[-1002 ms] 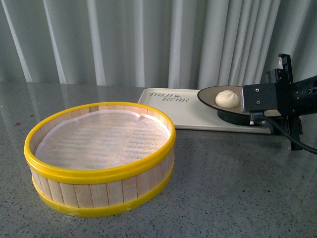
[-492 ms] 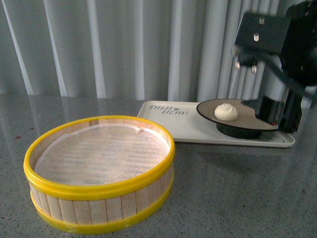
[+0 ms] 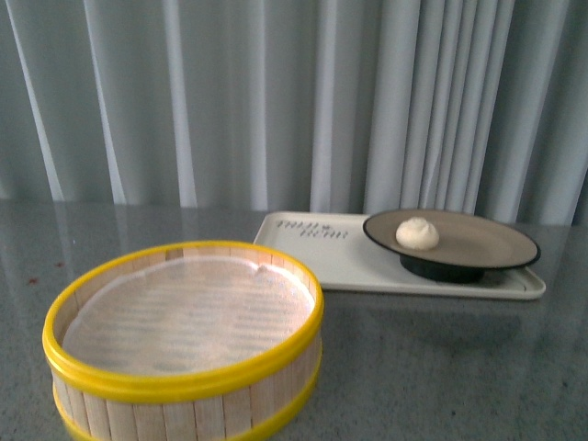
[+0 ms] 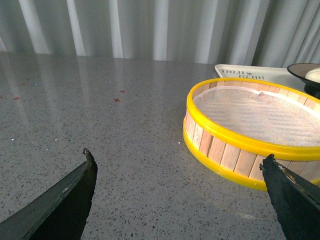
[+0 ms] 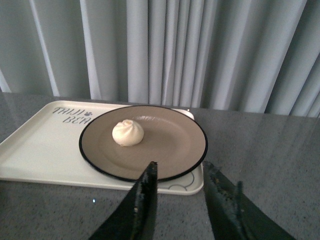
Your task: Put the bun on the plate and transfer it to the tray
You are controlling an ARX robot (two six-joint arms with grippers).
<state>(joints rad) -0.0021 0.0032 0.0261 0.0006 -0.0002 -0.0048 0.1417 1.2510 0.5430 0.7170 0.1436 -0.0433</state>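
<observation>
The cream-white bun (image 3: 416, 232) (image 5: 128, 133) rests on the tan, black-rimmed plate (image 3: 478, 241) (image 5: 165, 145). That plate stands on the right part of the cream tray (image 3: 340, 257) (image 5: 40, 150) with its grey lettering. My right gripper (image 5: 180, 167) is open and empty, held back from the plate's near rim, over the tray's edge and the countertop. My left gripper (image 4: 180, 160) is open wide over bare countertop, beside the steamer basket (image 4: 250, 135); the plate's edge (image 4: 300, 72) and the bun (image 4: 314, 75) show far off. Neither arm appears in the front view.
A round wooden steamer basket (image 3: 184, 340) with yellow rims and a white liner stands in front on the grey speckled countertop (image 3: 441, 358). A pleated grey curtain (image 3: 276, 92) hangs behind the table.
The right arm let go of the plate, rose and left the front view. The plate with the bun now sits flat on the tray.
</observation>
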